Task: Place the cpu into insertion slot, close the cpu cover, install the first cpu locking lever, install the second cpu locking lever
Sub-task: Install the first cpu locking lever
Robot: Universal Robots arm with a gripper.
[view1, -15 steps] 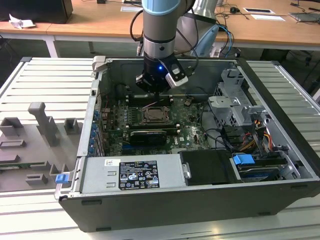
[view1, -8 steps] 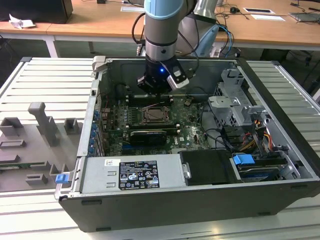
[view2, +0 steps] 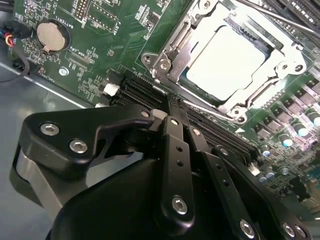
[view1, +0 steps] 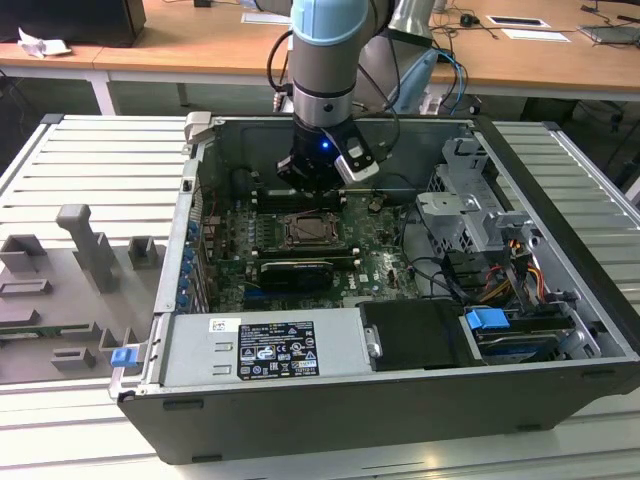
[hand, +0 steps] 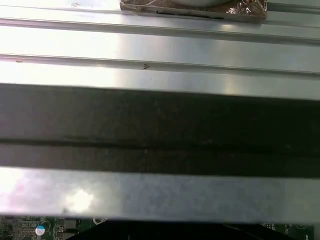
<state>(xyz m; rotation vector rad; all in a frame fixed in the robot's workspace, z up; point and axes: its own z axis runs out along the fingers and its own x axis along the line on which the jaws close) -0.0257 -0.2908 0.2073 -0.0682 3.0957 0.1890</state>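
Ext. high oblique; wrist cams close.

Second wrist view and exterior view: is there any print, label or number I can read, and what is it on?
Large label on the grey metal cover, exterior view: print too small to read.
Small sticker beside it: too small to read.
White lettering on the motherboard, second wrist view: blurred, unreadable.
cpu top: washed out by glare, no print legible.
Nothing can be quoted.
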